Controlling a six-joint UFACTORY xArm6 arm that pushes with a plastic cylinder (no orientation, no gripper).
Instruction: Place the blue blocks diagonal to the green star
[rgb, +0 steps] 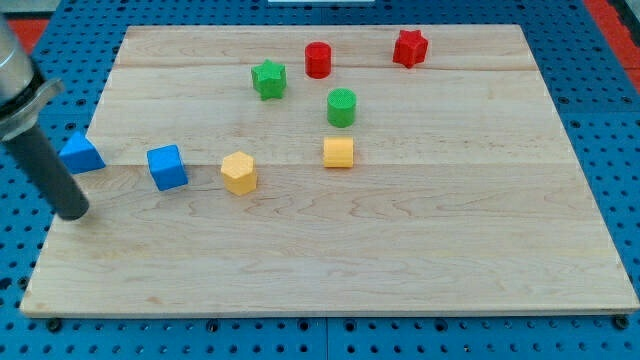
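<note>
My tip (75, 212) rests on the wooden board (420, 250) near its left edge, in the lower left part of the view; the arm ends in a plain rod with no jaws, so there is nothing to spread or press together, and the rod holds nothing. The blue triangular block (80, 153) lies just above the tip, at the board's left edge, close to the rod's shaft but apart from the tip itself. The blue cube (167, 167) sits up and to the right of the tip, near but not touching. The 2 blue blocks stand side by side in a rough row with a gap between them. The yellow hexagonal block (239, 172) lies further right of the tip, just beyond the blue cube. The green star (268, 78) is well apart from the tip, far up and to the right, above the yellow hexagonal block. The red cylinder (318, 59) stands to the right of the green star, the green cylinder (342, 107) lower right of it, and the yellow cube (339, 152) directly below the green cylinder. The red star (410, 47) is farthest from the tip, near the board's top edge.
</note>
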